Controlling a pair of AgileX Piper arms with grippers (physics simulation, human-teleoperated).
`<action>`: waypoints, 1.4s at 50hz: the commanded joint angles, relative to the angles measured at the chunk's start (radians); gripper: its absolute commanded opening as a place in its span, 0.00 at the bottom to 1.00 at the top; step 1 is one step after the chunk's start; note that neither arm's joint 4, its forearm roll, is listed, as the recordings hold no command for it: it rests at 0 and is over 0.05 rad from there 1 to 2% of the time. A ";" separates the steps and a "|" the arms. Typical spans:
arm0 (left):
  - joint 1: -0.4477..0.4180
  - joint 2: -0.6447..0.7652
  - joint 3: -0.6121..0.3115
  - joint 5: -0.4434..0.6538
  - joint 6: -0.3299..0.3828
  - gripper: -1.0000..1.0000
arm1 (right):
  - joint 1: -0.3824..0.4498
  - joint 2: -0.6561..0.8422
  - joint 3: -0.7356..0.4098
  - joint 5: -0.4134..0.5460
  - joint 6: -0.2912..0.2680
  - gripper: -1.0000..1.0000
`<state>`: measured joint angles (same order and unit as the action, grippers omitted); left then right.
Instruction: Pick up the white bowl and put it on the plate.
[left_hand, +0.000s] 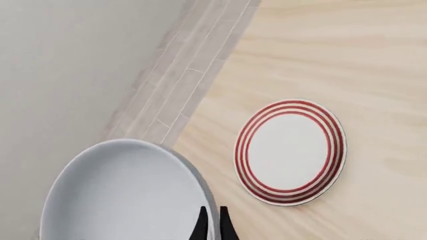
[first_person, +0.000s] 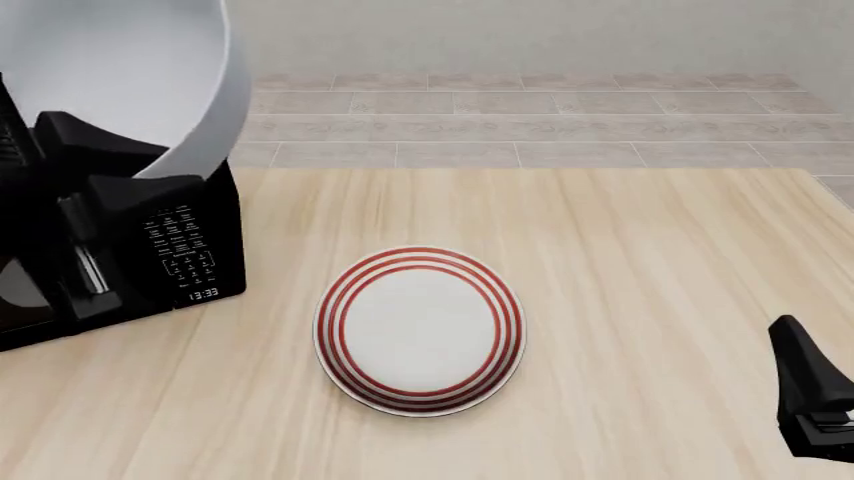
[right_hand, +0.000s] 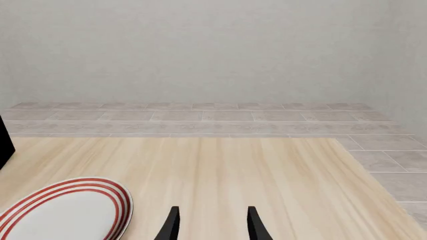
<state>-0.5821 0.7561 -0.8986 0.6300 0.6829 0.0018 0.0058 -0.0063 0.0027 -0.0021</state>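
While the left gripper (left_hand: 212, 227) pinches the rim of the white bowl (left_hand: 127, 192) between its two dark fingertips, the bowl hangs in the air, well above the table (first_person: 641, 260) and off toward its left edge. In the front view the bowl (first_person: 120, 75) fills the upper left corner, tilted so its hollow faces the camera, with the black microwave (first_person: 174, 250) and the left arm's dark links below it. The fingers stand nearly together with only the thin bowl wall between them, so I judge the grip firm on the rim rather than around the body.

The plate (first_person: 420, 330), flat with three red rings, lies on the light wood near the middle of the table, bare and ready. From the carried bowl it lies to the right, nearer the camera, and down; the left wrist view shows the plate (left_hand: 290, 151) clear of the bowl's edge, with open tabletop between them. That offset is what the coming move turns on: the left arm likely needs to carry the bowl rightward over the plate, level it, then lower it.

The right gripper (right_hand: 210, 225) rests low at the near right of the table, its fingers apart and holding nothing. The plate's rim (right_hand: 100, 192) shows near it, but the left arm has the load, so the placing falls to it.
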 joint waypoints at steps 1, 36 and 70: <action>-0.060 0.015 0.007 -0.023 -0.025 0.00 | 0.002 -0.002 0.002 0.000 0.000 1.00; -0.158 0.161 -0.002 -0.086 -0.095 0.00 | 0.002 0.000 -0.002 0.002 0.000 1.00; -0.234 0.295 0.055 -0.210 -0.164 0.00 | 0.002 0.005 0.000 -0.005 0.000 1.00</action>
<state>-0.7892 1.0179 -0.8599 0.4628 0.5375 0.0036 0.0103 -0.0066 -0.0014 -0.0019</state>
